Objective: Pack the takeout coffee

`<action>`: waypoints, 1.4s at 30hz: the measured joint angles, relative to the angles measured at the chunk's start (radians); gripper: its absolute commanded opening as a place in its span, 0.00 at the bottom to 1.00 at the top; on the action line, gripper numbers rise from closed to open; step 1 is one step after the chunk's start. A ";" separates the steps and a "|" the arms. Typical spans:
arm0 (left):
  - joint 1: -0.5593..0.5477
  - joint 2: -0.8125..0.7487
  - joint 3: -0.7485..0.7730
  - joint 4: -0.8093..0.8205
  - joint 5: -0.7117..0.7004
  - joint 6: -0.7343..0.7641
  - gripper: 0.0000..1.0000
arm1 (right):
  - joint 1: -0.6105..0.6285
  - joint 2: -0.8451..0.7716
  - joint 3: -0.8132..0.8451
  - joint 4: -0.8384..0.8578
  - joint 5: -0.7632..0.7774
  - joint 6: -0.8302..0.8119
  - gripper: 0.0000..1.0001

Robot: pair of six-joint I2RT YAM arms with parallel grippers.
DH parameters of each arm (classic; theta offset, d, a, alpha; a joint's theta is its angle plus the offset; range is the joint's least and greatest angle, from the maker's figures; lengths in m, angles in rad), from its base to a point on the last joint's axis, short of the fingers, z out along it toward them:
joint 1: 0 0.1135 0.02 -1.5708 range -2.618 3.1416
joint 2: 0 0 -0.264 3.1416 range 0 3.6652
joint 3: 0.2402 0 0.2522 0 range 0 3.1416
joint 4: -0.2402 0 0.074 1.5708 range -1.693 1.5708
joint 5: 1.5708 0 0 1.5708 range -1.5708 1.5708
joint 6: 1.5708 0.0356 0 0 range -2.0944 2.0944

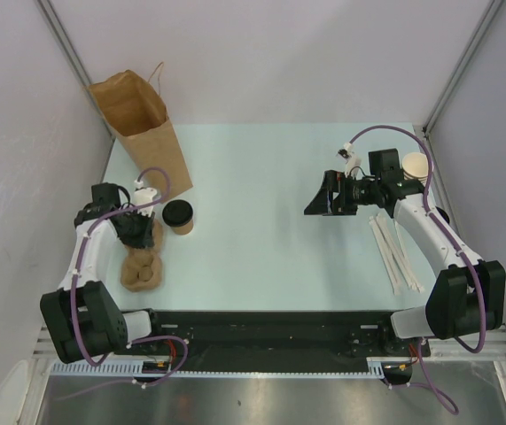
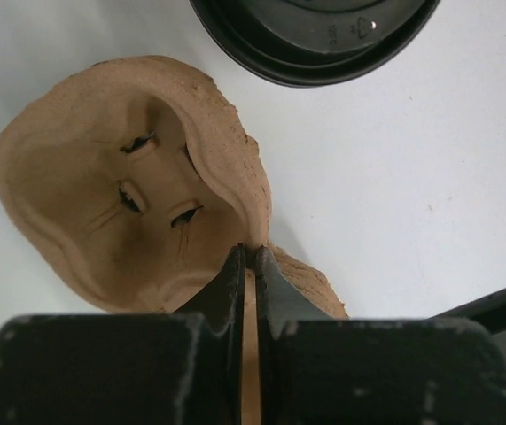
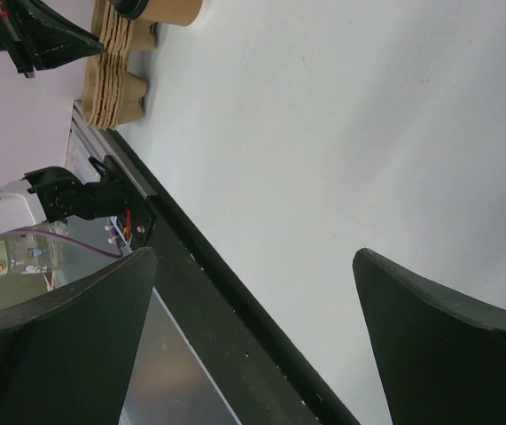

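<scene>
The coffee cup [image 1: 178,215] stands just right of the left jaws, clenched on a pulp tray [image 2: 128,177]; the right jaws, released, hang well apart across the worktop [image 1: 261,177].

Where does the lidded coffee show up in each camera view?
Top external: coffee, left of centre.
Left wrist: only its black lid, cut off by the top edge.
Right wrist: coffee at the top edge, left of centre, mostly cropped.
Shared landmark: the brown pulp carrier beside it in all three.
</scene>
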 measured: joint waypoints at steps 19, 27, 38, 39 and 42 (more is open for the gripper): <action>0.000 -0.031 0.029 -0.027 -0.026 0.016 0.13 | 0.000 0.000 0.000 0.000 -0.008 0.001 1.00; 0.000 -0.015 0.029 -0.021 -0.016 0.008 0.02 | 0.000 0.002 0.000 0.000 -0.008 0.001 1.00; 0.000 -0.053 0.045 -0.041 -0.018 0.000 0.00 | 0.000 0.004 0.000 0.000 -0.011 0.001 1.00; 0.000 -0.069 0.050 -0.045 -0.018 0.000 0.00 | 0.000 0.004 0.000 0.000 -0.013 0.001 1.00; 0.000 -0.120 0.058 -0.054 -0.022 0.000 0.00 | 0.000 0.005 0.000 0.002 -0.017 0.002 1.00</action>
